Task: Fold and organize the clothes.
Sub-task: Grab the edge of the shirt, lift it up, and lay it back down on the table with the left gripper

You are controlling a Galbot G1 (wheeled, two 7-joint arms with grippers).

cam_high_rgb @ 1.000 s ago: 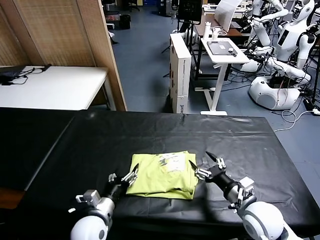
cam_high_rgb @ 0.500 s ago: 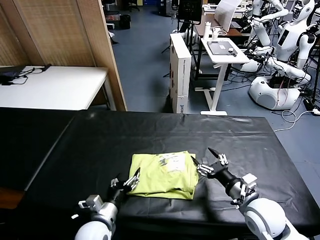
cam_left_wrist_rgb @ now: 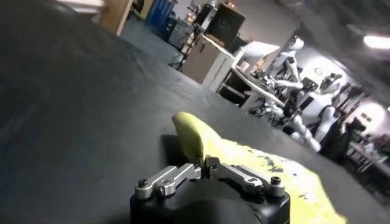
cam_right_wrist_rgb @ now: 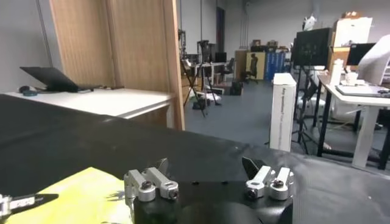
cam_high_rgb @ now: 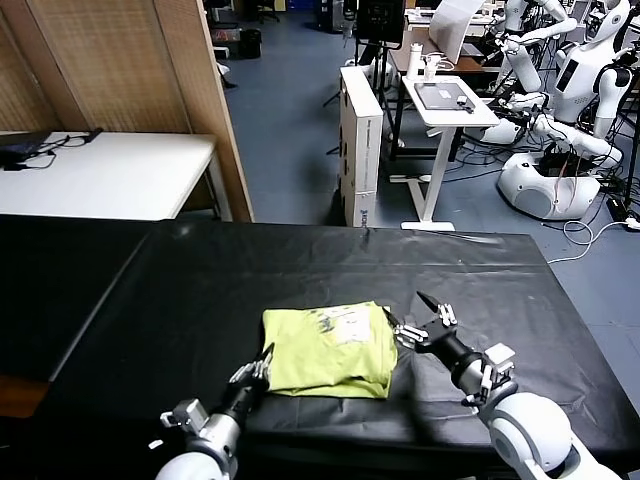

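Folded T-shirt on worktop, soft and limp, best pinched at edges; left gripper together, right gripper apart.

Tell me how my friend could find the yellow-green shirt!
Look at the big black table in front of the robot. Near its front edge, between the left gripper and the open right gripper, lies the folded T-shirt. It is the only bright lime thing there, with a whitish print on top.

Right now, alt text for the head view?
A folded lime T-shirt lies on a black table, print patch up. The left hand sits shut at its near-left corner; the right hand is open at its right edge.
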